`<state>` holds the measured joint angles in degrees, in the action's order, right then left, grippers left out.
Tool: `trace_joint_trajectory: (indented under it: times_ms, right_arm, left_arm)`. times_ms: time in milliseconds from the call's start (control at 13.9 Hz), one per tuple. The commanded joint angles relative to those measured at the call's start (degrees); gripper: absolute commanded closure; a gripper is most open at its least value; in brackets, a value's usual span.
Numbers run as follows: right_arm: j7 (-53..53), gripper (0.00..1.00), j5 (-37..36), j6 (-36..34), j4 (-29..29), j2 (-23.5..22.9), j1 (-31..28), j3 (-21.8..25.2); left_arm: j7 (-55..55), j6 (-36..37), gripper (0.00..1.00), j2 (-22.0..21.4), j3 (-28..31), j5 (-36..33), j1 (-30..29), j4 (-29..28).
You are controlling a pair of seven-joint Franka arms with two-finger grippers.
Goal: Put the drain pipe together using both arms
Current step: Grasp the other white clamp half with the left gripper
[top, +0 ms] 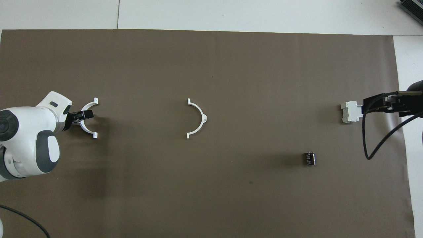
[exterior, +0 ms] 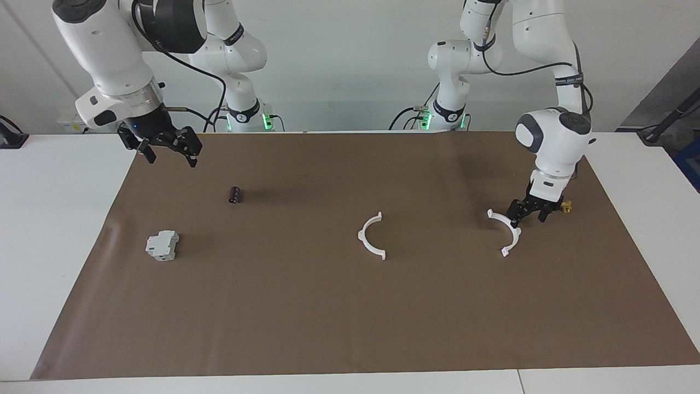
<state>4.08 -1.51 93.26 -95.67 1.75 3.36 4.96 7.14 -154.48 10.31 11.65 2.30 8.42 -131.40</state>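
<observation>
- The white tabletop (exterior: 65,230) wears a brown mat (exterior: 350,306); a pale wall (exterior: 350,65) rises at the robots' end.
- The right claw (exterior: 165,149) hangs spread over the mat's edge, above a dark cylinder (exterior: 235,194) and a grey block (exterior: 162,245).
- The left claw (exterior: 529,213) is down at one thin white half-ring (exterior: 507,232); it is open, not gripping.
- The other half-ring (exterior: 371,237) lies mid-mat, well apart.

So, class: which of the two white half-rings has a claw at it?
The half-ring toward the left arm's end; the left claw is down at it. The middle half-ring lies alone.
</observation>
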Motion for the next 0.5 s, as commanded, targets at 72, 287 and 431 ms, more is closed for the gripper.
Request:
trace_joint_trajectory:
  times_ms: [72,287,431]
  right_arm:
    - [-4.4,0.0,0.7,-0.6,-0.2,0.3,-3.2,-0.7]
    - [-4.6,0.0,0.5,-0.6,0.0,0.2,-5.2,-0.8]
    - [-4.6,0.0,0.5,-0.9,0.0,0.2,-5.0,-1.0]
  left_arm:
    - [3.1,-0.1,0.0,-0.5,0.6,0.4,0.7,0.1]
    - [2.7,-0.1,0.18,-0.5,0.7,0.4,0.7,0.1]
    - [2.4,-0.1,0.36,-0.6,0.7,0.4,0.7,0.1]
